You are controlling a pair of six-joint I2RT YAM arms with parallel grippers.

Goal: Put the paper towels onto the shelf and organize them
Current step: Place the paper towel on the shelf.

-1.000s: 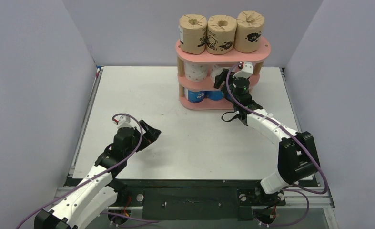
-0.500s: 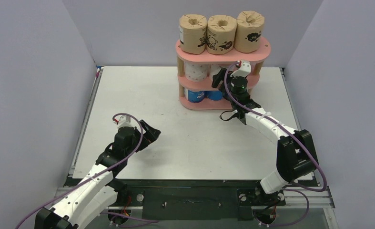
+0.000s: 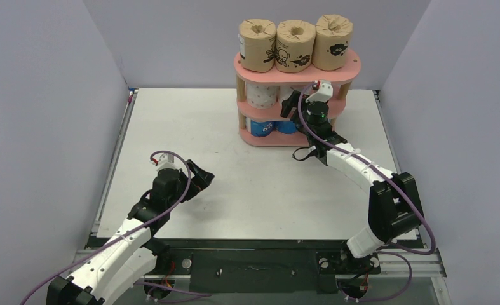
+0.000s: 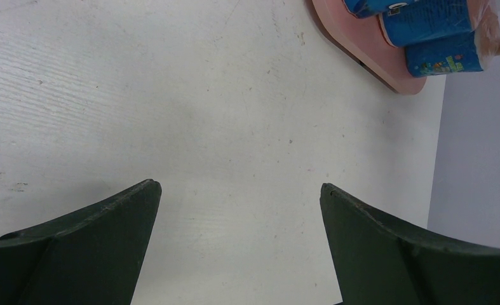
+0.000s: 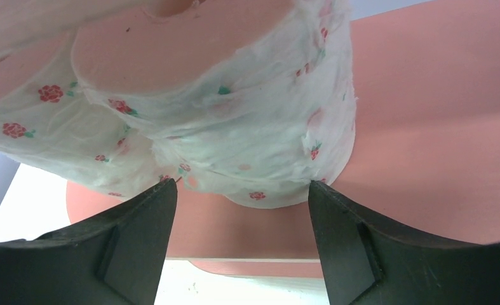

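Fingers (image 5: pixel 128 254) spread in front of white roll (image 5: pixel 234 121)

Robot lab test cell. Indicated by: white table (image 3: pixel 247 184) enclosed by plain grey panels (image 3: pixel 44 108); left arm (image 3: pixel 133 229), right arm (image 3: pixel 361 170) bolted to metal frame (image 3: pixel 253 268) at near edge.

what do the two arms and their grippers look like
The left arm and right arm have white shells, black joints and a purple cable looped along each. The left gripper and right gripper have dark wedge-shaped fingers.
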